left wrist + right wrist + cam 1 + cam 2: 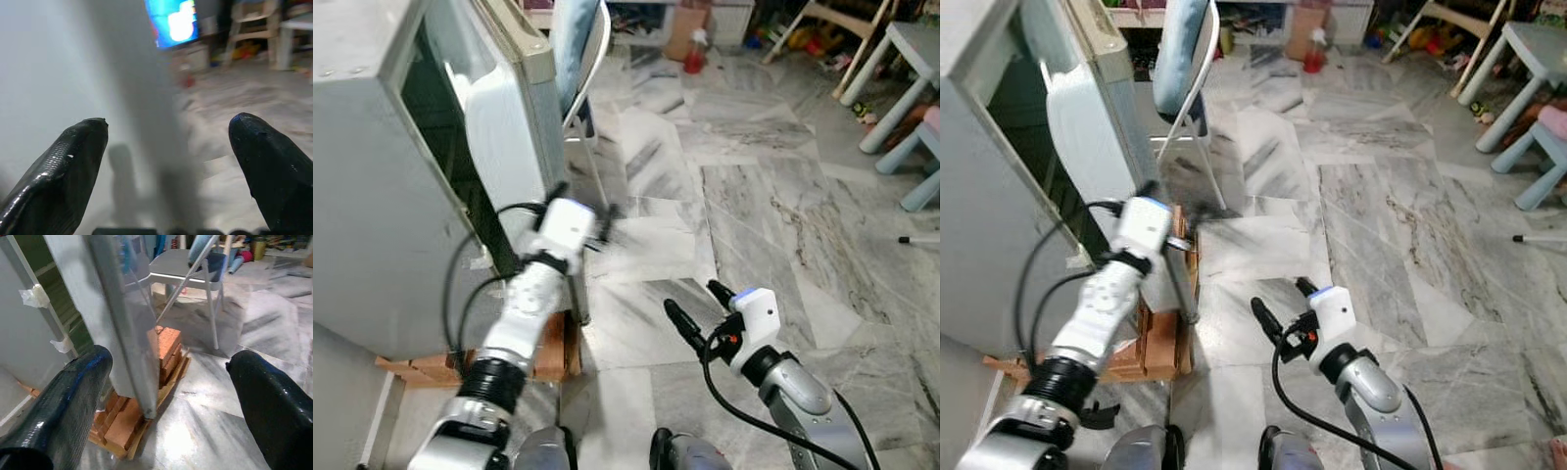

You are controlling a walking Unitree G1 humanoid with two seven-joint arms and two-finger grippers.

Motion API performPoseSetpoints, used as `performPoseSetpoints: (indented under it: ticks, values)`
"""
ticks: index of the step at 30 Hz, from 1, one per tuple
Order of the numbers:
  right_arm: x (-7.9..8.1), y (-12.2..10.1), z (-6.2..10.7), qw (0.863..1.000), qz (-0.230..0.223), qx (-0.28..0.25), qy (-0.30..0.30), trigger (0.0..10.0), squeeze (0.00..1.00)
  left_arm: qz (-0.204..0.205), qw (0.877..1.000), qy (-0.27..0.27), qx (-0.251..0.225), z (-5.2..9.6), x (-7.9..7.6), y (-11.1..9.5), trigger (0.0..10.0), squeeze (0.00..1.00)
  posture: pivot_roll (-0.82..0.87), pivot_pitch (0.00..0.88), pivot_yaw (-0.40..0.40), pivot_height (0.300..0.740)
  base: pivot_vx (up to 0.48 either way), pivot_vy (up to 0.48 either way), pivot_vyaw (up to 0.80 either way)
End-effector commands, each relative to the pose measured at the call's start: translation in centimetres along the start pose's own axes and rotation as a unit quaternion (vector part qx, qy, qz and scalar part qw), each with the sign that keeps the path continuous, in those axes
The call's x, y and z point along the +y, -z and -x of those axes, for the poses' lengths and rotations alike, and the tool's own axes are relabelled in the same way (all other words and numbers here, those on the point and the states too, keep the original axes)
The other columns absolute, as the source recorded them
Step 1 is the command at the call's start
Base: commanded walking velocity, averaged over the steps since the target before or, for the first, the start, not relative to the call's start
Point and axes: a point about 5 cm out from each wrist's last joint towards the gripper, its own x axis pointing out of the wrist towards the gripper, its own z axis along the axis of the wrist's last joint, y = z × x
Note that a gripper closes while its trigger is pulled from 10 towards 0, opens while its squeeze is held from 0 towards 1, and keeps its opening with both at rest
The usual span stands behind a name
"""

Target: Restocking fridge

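My right pincer hangs nearest, fingers spread and empty, low over the marble floor; my left pincer, also released, reaches the fridge door at its free edge, probably to swing it; the fridge stands on bricks.

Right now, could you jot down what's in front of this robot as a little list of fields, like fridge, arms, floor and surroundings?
fridge: grey fridge on the robot's left, its door ajar
under fridge: bricks on the floor
left gripper: raised by the door's edge, fingers apart
right gripper: low over the floor, fingers apart, holding nothing
floor: grey veined marble
behind door: folding chair with blue cushion
far right: pale table
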Motion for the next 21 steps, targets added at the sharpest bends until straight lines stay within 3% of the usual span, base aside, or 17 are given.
performPoseSetpoints:
  ticks: [1, 2, 5, 9, 21]
  values:
    - [-0.3, 0.1, 0.0, 1.000, 0.001, 0.002, 0.006, 10.0, 0.00, 0.014, 0.999, -0.032, 0.013, 0.7, 1.4, 0.6, 10.0, 0.00, 0.11, 0.084, 0.000, 0.740, 0.000, 0.000, 0.00]
    - [-0.4, 0.1, 0.0, 1.000, 0.002, 0.002, 0.008, 10.0, 0.00, 0.013, 0.998, -0.055, 0.019, 1.3, 2.3, 0.9, 10.0, 0.00, 0.11, 0.083, -0.001, 0.740, 0.000, 0.000, 0.00]
    - [-0.5, 0.2, -0.1, 1.000, 0.002, 0.003, 0.009, 10.0, 0.00, 0.015, 0.998, -0.064, 0.025, 1.7, 2.6, 1.2, 10.0, 0.00, 0.12, 0.083, -0.002, 0.740, 0.000, 0.000, 0.00]
    - [-0.6, 0.2, -0.3, 1.000, 0.003, 0.007, 0.002, 10.0, 0.00, 0.034, 0.998, -0.040, 0.018, 1.8, 1.9, 1.2, 10.0, 0.00, 0.12, 0.078, -0.009, 0.740, 0.163, -0.174, 0.00]
    - [-0.5, 0.2, -0.9, 1.000, 0.024, 0.008, 0.003, 10.0, 0.00, 0.048, 0.999, -0.014, -0.003, -1.9, 0.2, -1.0, 10.0, 0.00, 0.10, 0.060, -0.004, 0.740, 0.389, -0.274, 0.00]
